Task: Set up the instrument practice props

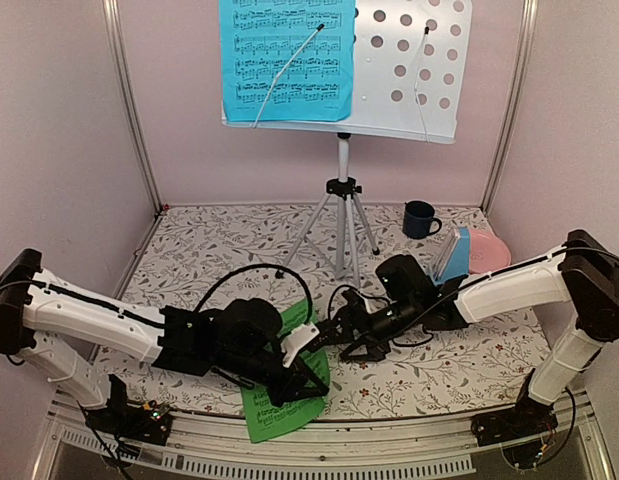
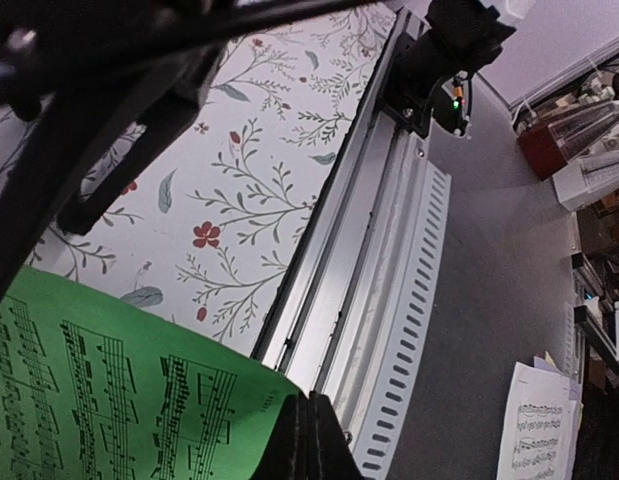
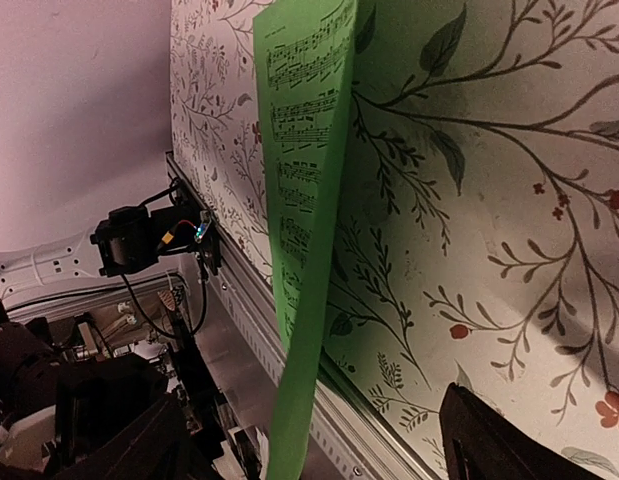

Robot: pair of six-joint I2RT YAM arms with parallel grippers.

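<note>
The pale perforated music stand [image 1: 419, 70] rises on its silver tripod [image 1: 342, 215] at the back, with the blue music sheet [image 1: 286, 55] resting on its left half. Low over the table's front, my left gripper [image 1: 301, 385] is shut on a corner of the green music sheet [image 1: 277, 418]; the wrist view shows its jaws [image 2: 315, 405] pressed together on the green music sheet [image 2: 109, 390]. My right gripper [image 1: 357, 345] is open, and the green music sheet [image 3: 304, 200] hangs edge-on between its fingers [image 3: 489, 440] without touching them. A holder with coloured sheets stands at the right.
A dark blue mug [image 1: 420, 219] stands right of the tripod, and a pink plate [image 1: 492, 252] lies behind the holder. The metal rail [image 2: 389, 200] of the table's front edge runs just under the held sheet. Pink walls close the back and sides.
</note>
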